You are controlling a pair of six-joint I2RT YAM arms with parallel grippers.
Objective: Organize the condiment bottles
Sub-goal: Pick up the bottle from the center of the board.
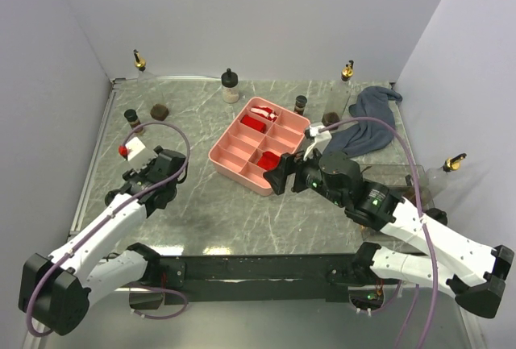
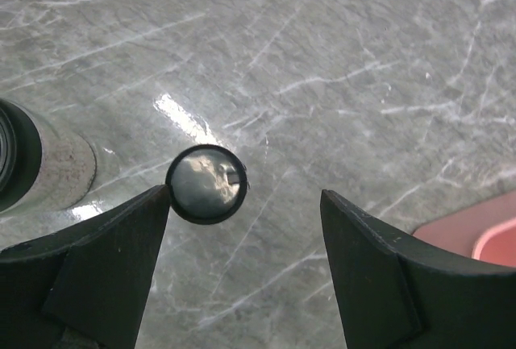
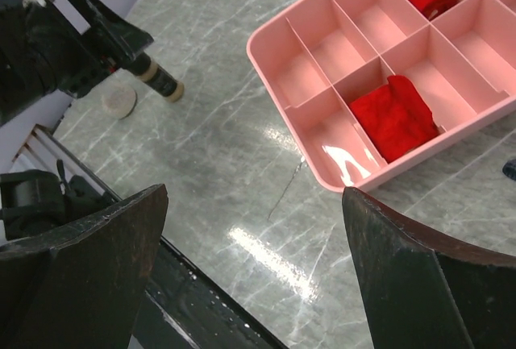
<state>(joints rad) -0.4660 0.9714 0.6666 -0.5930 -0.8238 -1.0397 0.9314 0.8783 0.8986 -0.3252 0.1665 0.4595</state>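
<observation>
Both end effectors are being held apart: the left end effector [image 2: 244, 194] astride a black-rimmed bottle top [image 2: 205, 184] left of the pink tray [image 1: 240, 143], the right end effector [image 3: 255, 196] at its near edge

Grey, white-veined stone-look table [image 1: 201, 220], polished enough to throw glare; at centre of the overhead view, a pink tray [image 1: 222, 158] of smooth, glossy plastic; soft red cloth [image 3: 395, 115] bunched in one of its compartments; at upper right, a blue-grey cloth [image 1: 367, 127], matt and rumpled; near it a clear bottle [image 1: 344, 91] with a shiny, gold metallic spout; in the left wrist view, a black-rimmed round top [image 2: 205, 184] with a mirror-like sheen, beside a speckled bottle [image 2: 56, 168], dull and rough-looking; fingers [image 3: 81, 268] of the right gripper [image 3: 254, 192] in matt black, faintly grainy plastic.
</observation>
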